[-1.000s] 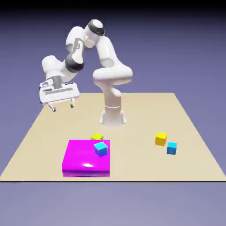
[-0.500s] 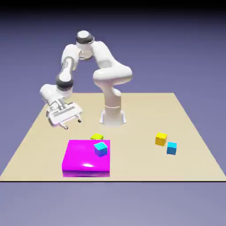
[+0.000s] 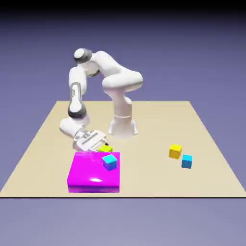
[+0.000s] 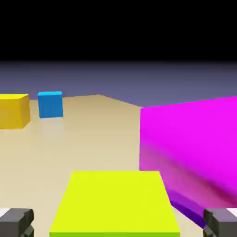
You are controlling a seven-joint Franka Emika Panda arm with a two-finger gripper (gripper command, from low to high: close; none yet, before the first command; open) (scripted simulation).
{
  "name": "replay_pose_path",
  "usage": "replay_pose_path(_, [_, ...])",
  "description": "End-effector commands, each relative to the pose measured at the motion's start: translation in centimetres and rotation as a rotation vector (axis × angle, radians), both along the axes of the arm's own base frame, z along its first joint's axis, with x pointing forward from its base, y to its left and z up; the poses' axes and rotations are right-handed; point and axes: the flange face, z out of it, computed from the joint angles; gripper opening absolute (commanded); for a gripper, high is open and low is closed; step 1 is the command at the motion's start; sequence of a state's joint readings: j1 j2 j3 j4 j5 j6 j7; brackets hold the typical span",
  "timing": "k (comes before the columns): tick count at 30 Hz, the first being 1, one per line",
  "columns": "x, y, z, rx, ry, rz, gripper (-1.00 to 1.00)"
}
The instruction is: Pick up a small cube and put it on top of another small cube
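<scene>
The small lime cube point(image 3: 106, 149) rests on the table just behind the magenta block, partly hidden by the block. In the hand view the lime cube point(image 4: 115, 203) fills the lower middle, between the two grey fingertips point(image 4: 16, 222). My gripper point(image 3: 102, 145) is low over the table and open around it, with gaps on both sides point(image 4: 118, 224). The golden-yellow cube point(image 3: 175, 151) stands toward the exterior view's right, and the hand view shows the golden-yellow cube point(image 4: 13, 111) at its left edge.
A flat magenta block point(image 3: 91, 174) lies right in front of the lime cube and carries a cyan cube point(image 3: 109, 162); the magenta block's wall point(image 4: 190, 148) rises close on the hand view's right. A cyan-blue cube point(image 3: 187, 161) point(image 4: 50, 104) sits beside the golden one.
The arm has swung down and toward the exterior view's right, from high at the left to table level at the lime cube. The jaws stayed open. No cube has moved.
</scene>
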State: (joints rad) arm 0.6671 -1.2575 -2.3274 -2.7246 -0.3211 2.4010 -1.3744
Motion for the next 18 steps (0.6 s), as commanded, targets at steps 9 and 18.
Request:
replay_pose_path(9, [-5.4,-9.2,4.2,0.018,0.135,-0.216,-1.00])
replay_pose_path(18, [-0.5,-15.6,8.6,-0.098,0.349,-0.361,-1.00])
